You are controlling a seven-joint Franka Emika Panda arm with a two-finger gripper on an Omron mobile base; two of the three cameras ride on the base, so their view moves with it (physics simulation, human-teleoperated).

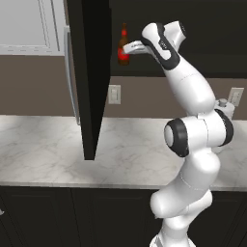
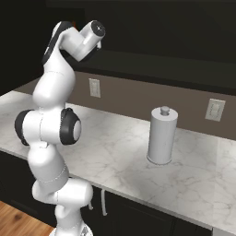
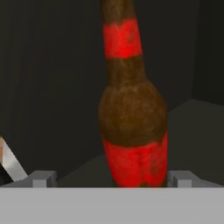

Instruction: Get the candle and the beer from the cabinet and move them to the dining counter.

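The beer (image 1: 124, 47), a dark brown bottle with a red label and a red band on its neck, stands upright on a shelf inside the cabinet (image 1: 91, 72), whose door hangs open. My gripper (image 1: 127, 49) reaches in at bottle height. In the hand view the beer (image 3: 133, 118) looms close between my fingertips (image 3: 43, 177), and the gripper (image 3: 113, 178) is open around its lower body without squeezing it. The bottle sits nearer the right fingertip. The candle and the dining counter are out of view.
The open cabinet door juts out over the marble worktop (image 1: 43, 149) to the left of my arm. A white paper towel roll (image 2: 161, 136) stands on the worktop to the right. Wall outlets (image 1: 114, 94) sit on the backsplash.
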